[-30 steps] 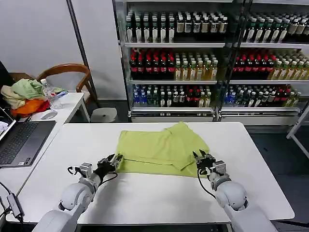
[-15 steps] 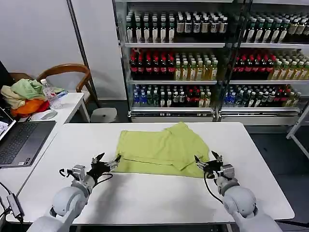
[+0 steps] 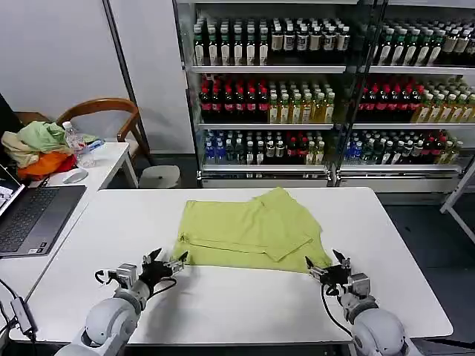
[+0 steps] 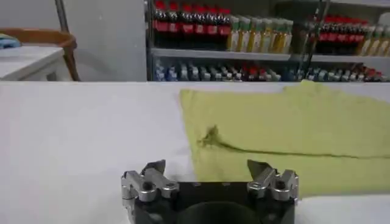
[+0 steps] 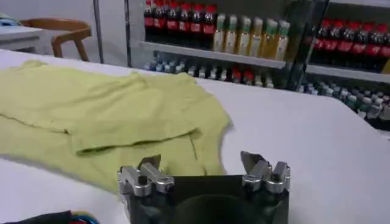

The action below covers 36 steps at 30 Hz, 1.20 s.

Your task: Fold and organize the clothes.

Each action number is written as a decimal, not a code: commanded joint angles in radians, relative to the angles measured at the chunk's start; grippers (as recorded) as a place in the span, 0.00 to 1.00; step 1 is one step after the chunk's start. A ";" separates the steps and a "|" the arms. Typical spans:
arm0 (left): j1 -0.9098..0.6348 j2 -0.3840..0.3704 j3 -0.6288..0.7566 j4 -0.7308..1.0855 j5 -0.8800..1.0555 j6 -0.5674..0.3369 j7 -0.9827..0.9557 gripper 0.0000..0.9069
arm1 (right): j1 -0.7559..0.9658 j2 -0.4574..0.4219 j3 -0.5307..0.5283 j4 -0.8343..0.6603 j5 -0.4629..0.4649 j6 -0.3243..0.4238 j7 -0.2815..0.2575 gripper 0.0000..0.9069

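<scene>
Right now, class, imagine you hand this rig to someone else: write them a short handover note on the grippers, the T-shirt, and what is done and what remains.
Left gripper: open, empty, low over the table just off the T-shirt's near left corner.
Right gripper: open, empty, just off the near right corner.
T-shirt: lying mid-table, partly folded, the far side turned in over the body; nothing holds it.
Done: first fold or folds.
Left: likely regrasp the near edge, finish folding, tidy it away.
</scene>
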<state>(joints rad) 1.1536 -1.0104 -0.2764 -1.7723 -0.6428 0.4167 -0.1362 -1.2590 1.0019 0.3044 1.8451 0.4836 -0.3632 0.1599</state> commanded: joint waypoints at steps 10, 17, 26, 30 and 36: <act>0.005 -0.016 0.019 0.013 0.022 0.029 -0.027 0.06 | -0.027 0.019 -0.006 0.002 0.022 0.007 0.010 0.00; 0.015 -0.014 0.019 -0.001 0.040 0.030 -0.002 0.06 | -0.031 0.020 0.001 0.019 0.019 0.007 0.008 0.00; 0.204 0.020 -0.038 -0.156 0.077 0.040 -0.002 0.06 | -0.184 0.004 0.053 0.152 -0.047 0.015 -0.009 0.00; 0.315 0.042 -0.082 -0.241 0.084 0.032 -0.003 0.06 | -0.272 0.001 0.069 0.207 -0.095 0.030 -0.015 0.00; 0.435 0.055 -0.133 -0.300 0.121 0.010 0.000 0.06 | -0.354 -0.007 0.091 0.247 -0.122 0.044 -0.014 0.00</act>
<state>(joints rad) 1.3587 -0.9772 -0.3309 -1.9288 -0.5651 0.4446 -0.1389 -1.4818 0.9953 0.3739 2.0131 0.4062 -0.3301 0.1462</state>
